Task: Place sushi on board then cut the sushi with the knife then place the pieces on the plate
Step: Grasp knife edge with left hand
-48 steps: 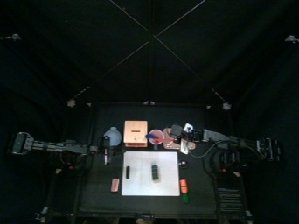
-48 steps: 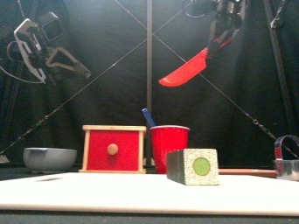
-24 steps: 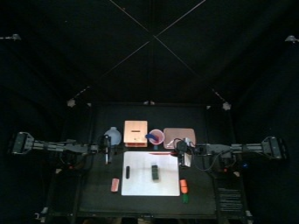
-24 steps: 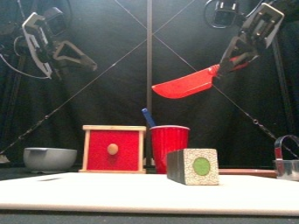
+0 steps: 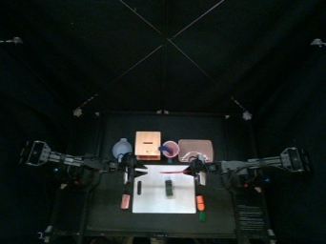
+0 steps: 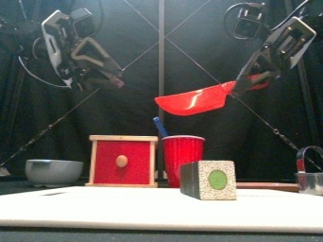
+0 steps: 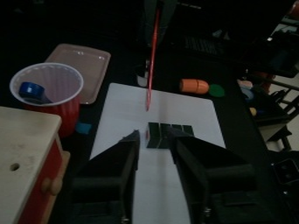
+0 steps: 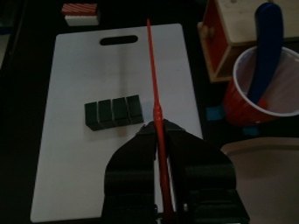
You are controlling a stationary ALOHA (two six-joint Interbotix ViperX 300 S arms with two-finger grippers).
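At the bench's far left sits the blue-grey bowl. The left gripper hangs high over the white board's left side, its jaws spread wide and empty. Behind the board stand the wooden box and the red cup, which has the blue knife in it. The sushi roll, a row of dark green blocks, lies near the board's middle. Above it, well clear, the red knife slants with its blade pointing left, its handle clamped in the right gripper. The pink tray lies past the board's far right corner.
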